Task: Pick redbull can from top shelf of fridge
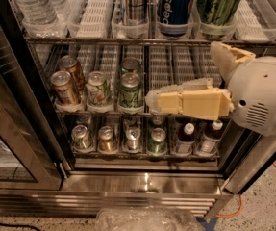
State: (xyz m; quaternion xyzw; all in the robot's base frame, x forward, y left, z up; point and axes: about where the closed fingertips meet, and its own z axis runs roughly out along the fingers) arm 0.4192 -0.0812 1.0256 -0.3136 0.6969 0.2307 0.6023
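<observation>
Fridge (147,189): door open, racks in view.
Top shelf (95,13): clear lane bins along the uppermost rack.
Hand (152,101): level with the middle rack, pointing left, nothing seen in it; it is fully open.
Redbull can (136,4): upright in its lane, just left of the Pepsi can (176,6), well above the hand.
Progress: early; reach, grasp and lift all left.

redbull can (136,1) glossy metal | pincer (153,101) matt plastic, at middle rack (176,64)
</observation>
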